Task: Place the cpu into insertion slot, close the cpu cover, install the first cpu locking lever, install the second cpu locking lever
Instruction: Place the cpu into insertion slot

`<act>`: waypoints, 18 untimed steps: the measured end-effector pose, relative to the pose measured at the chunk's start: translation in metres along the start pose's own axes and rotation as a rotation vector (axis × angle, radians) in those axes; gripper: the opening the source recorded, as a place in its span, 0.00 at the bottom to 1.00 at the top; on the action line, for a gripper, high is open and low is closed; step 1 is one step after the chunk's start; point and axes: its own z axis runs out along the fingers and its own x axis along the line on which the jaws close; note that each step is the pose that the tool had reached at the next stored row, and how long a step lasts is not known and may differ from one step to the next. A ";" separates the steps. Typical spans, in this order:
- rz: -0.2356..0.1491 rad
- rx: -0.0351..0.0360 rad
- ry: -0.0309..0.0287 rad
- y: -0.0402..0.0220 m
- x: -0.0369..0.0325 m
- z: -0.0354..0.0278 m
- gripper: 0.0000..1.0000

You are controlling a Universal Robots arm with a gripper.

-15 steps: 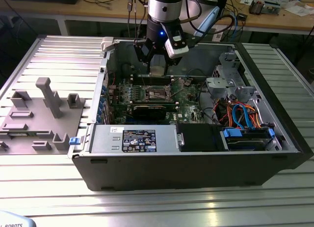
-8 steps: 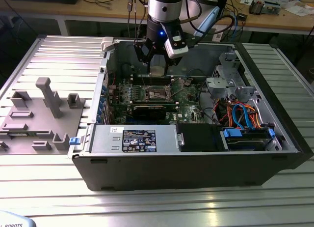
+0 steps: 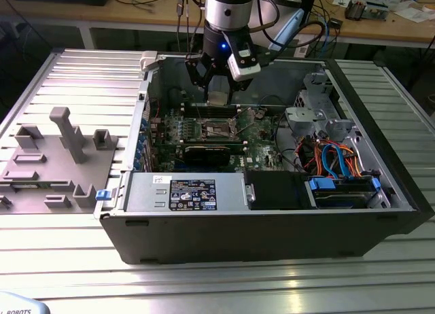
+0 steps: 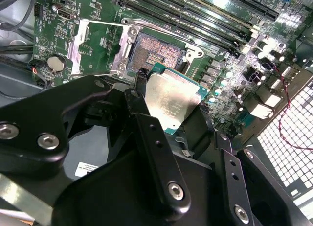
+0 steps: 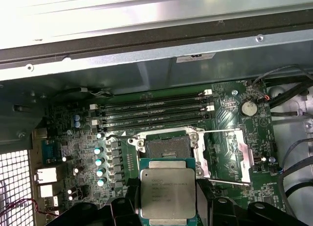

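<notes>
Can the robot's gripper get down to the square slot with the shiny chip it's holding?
Probably yes. The gripper holds the cpu close to the insertion slot. The cpu cover is swung open to one side, and the slot looks bare.

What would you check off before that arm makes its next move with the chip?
1. The cpu gripped in the hand: ok.
2. The insertion slot bare, nothing lying in it: ok.
3. The cpu cover open, off the slot: ok.
4. Cpu edges parallel to the slot's edges: ok, judged from the first wrist view.
5. Cpu centred over the slot: cannot tell.
</notes>
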 end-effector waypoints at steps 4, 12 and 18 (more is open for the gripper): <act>0.006 0.0006 -0.0005 0.0000 0.0000 0.0000 0.55; 0.014 0.0018 -0.0012 0.0000 0.0000 0.0000 0.55; 0.020 0.0026 -0.0017 0.0000 0.0000 0.0000 0.55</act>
